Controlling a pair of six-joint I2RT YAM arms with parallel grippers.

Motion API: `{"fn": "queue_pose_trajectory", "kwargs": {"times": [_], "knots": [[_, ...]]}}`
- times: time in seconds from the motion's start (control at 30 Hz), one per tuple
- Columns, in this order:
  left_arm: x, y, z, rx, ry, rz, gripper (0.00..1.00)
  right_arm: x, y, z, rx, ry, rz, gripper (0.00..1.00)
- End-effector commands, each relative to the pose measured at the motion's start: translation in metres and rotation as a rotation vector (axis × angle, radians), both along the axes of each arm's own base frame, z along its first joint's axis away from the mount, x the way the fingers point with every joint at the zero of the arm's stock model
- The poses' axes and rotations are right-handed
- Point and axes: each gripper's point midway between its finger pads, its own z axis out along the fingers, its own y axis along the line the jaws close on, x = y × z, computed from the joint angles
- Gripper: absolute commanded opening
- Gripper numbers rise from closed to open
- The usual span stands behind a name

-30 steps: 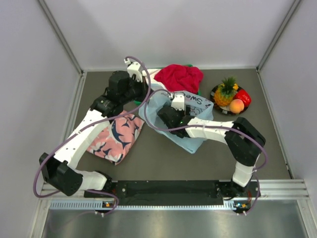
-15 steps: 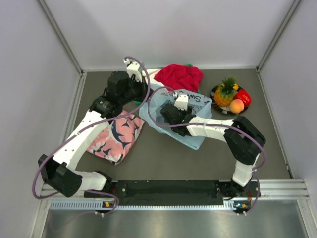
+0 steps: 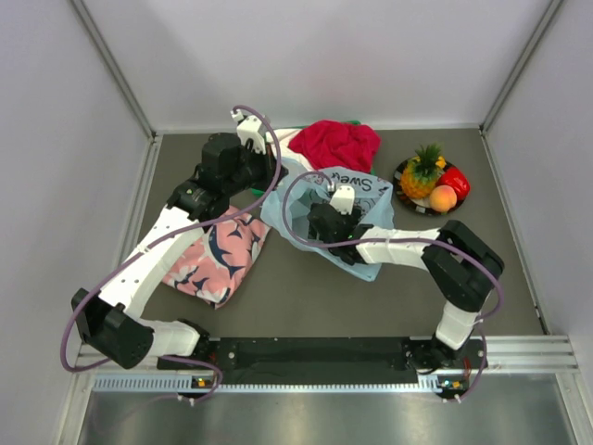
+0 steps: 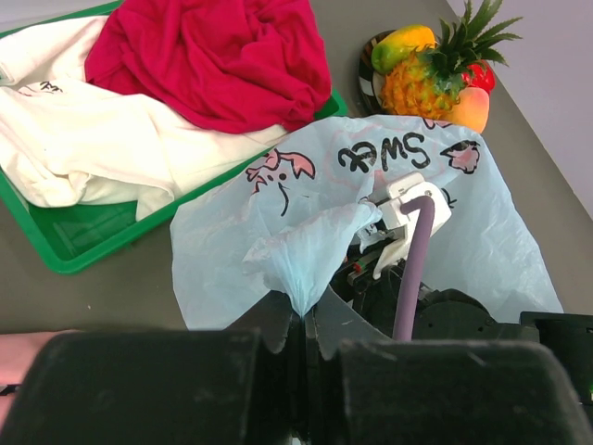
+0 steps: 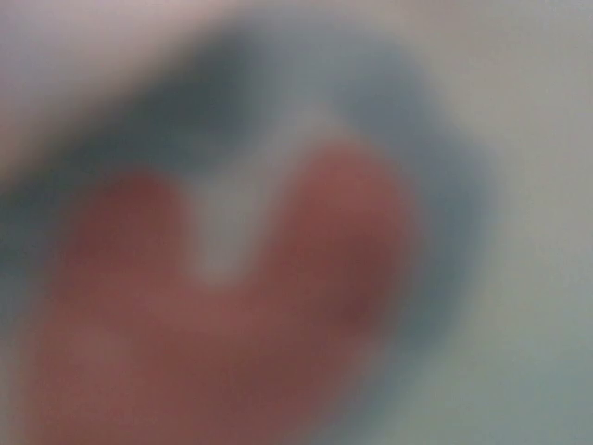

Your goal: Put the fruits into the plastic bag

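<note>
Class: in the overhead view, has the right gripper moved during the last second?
Yes. The right gripper slid slightly toward the near edge, away from the red cloth.

Dark table (image 3: 306,306): pink cloth (image 3: 218,255) left, green tray (image 4: 83,246) rear, plastic bag (image 3: 371,188) centre (rumpled), fruit plate (image 4: 365,74) right.

Robotics laboratory test cell: plain white panels (image 3: 324,65) are enclosing a dark grey tabletop (image 3: 306,311) on three sides. The left arm (image 3: 153,255) and the right arm (image 3: 454,269) are standing at the near edge beside a metal rail (image 3: 278,382), trailing purple cables (image 4: 413,269) — apparatus rather than furniture.
</note>
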Motion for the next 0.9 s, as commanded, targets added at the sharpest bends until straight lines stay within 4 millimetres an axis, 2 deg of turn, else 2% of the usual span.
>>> {"fn": "queue_pose_trajectory", "kwargs": {"times": [0.0, 0.1, 0.27, 0.33, 0.37, 0.4, 0.47, 0.57, 0.73, 0.77, 0.8, 0.87], "knots": [[0.000, 0.002, 0.028, -0.036, -0.085, 0.004, 0.00, 0.009, 0.014, 0.034, 0.091, -0.070, 0.035, 0.86], [-0.001, 0.002, 0.028, -0.039, -0.086, 0.003, 0.00, 0.007, 0.018, 0.037, 0.106, -0.065, 0.056, 0.90], [-0.001, 0.002, 0.029, -0.037, -0.087, 0.005, 0.00, 0.004, 0.025, 0.064, 0.159, -0.094, 0.108, 0.98], [-0.001, 0.002, 0.029, -0.037, -0.087, 0.005, 0.00, 0.002, 0.025, 0.071, 0.171, -0.104, 0.117, 0.99], [0.000, 0.003, 0.029, -0.038, -0.086, 0.007, 0.00, 0.001, 0.024, 0.084, 0.192, -0.124, 0.121, 0.99], [-0.001, 0.002, 0.029, -0.037, -0.087, 0.005, 0.00, -0.002, 0.023, 0.085, 0.196, -0.126, 0.131, 0.99], [-0.001, 0.002, 0.029, -0.038, -0.086, 0.006, 0.00, -0.004, 0.023, 0.101, 0.229, -0.157, 0.147, 0.99], [0.000, 0.002, 0.027, -0.035, -0.084, 0.007, 0.00, -0.010, 0.024, 0.113, 0.259, -0.181, 0.190, 0.99], [0.000, 0.003, 0.028, -0.035, -0.086, 0.008, 0.00, -0.029, 0.029, 0.141, 0.349, -0.241, 0.310, 0.98], [-0.001, 0.003, 0.029, -0.036, -0.089, 0.006, 0.00, -0.032, 0.030, 0.141, 0.367, -0.258, 0.328, 0.98], [0.000, 0.003, 0.028, -0.035, -0.088, 0.009, 0.00, -0.039, 0.031, 0.154, 0.401, -0.282, 0.360, 0.98], [-0.001, 0.003, 0.028, -0.035, -0.088, 0.008, 0.00, -0.047, 0.029, 0.157, 0.433, -0.302, 0.387, 0.98]]}}
